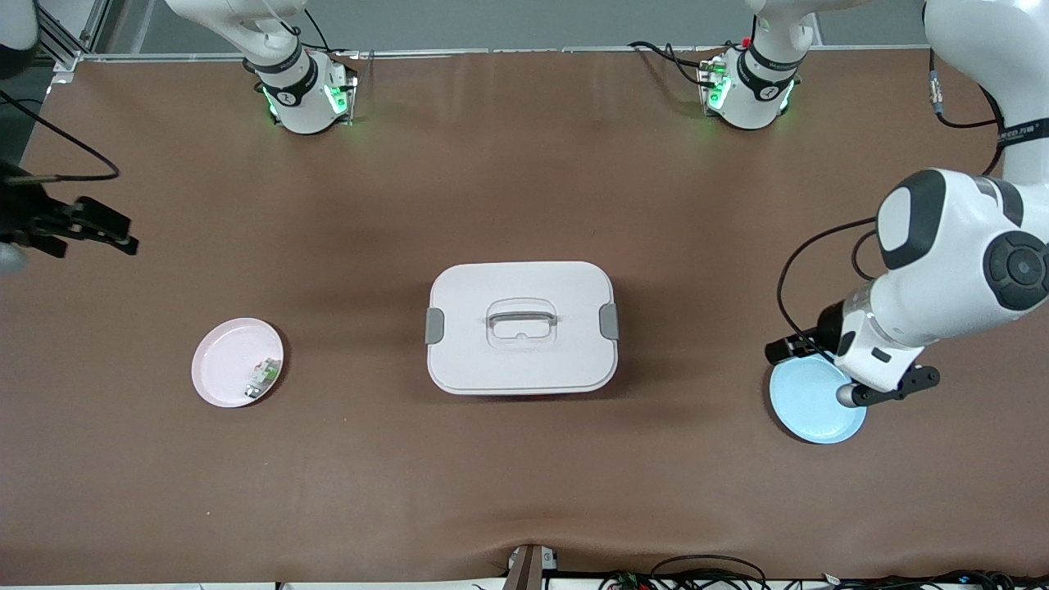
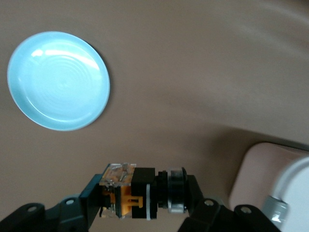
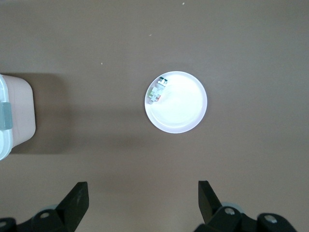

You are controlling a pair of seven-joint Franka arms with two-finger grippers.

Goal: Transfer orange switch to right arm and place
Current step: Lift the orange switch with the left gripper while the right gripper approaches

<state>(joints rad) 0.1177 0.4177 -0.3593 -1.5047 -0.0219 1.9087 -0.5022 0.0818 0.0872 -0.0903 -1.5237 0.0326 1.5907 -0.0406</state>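
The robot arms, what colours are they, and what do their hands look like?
Both arms are white and rounded, with black bands and round black caps at the joints. The left arm trails thin black cables and carries a small printed label. Green lights glow on both bases. The left hand and the right hand are black, each with two flat fingers.
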